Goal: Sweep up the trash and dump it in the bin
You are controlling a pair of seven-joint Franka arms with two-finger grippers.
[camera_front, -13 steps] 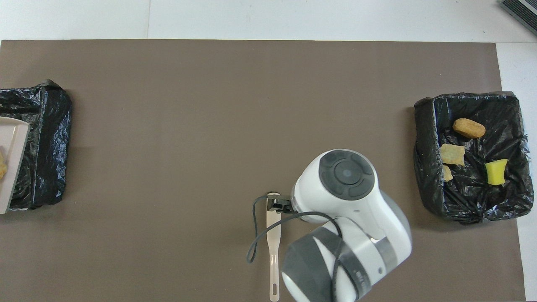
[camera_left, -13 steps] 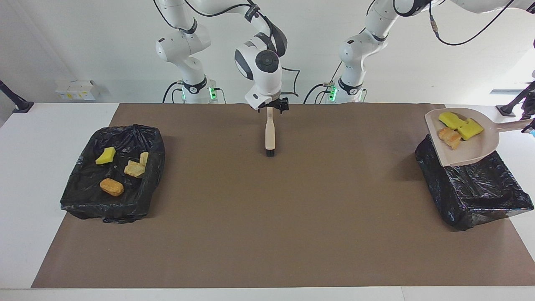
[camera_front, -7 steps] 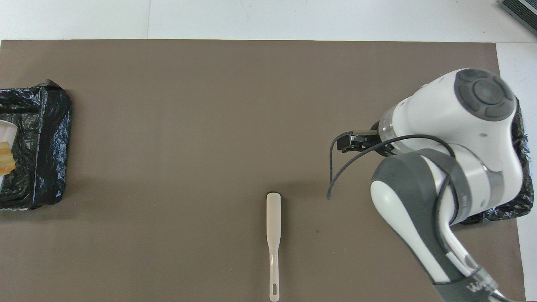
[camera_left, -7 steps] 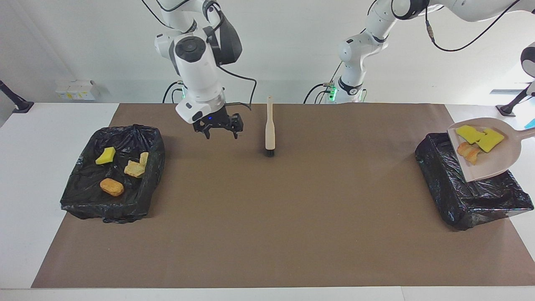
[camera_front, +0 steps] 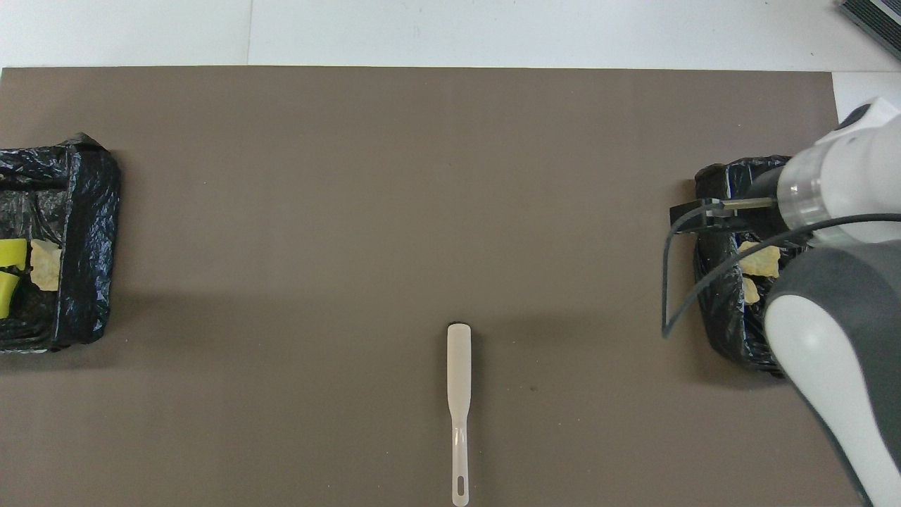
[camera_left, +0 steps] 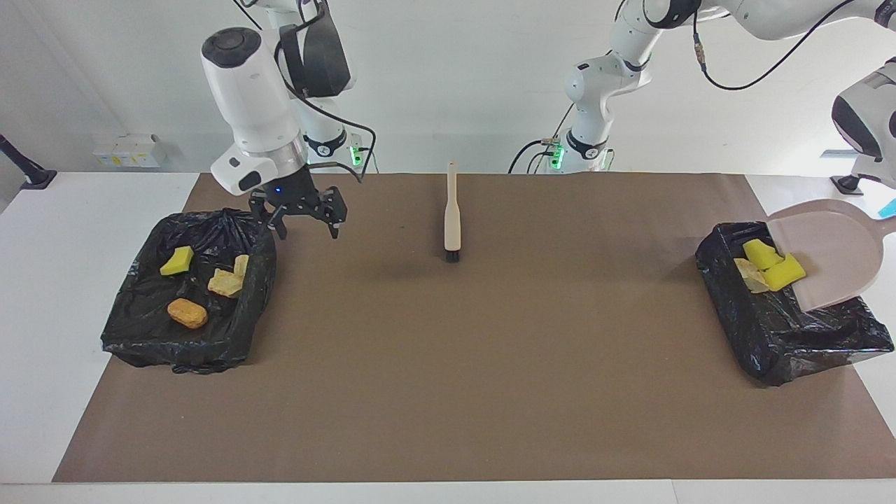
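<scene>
Dustpan (camera_left: 836, 255) now tipped over bin (camera_left: 791, 329), trash (camera_left: 766, 266) sliding in (left gripper off-frame, clamped shut), right gripper (camera_left: 299, 218) spread empty near other bin.

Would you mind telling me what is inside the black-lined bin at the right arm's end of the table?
The bin holds a yellow-green sponge piece, two tan bread-like lumps and an orange-brown lump. In the overhead view the right arm covers most of it.
</scene>
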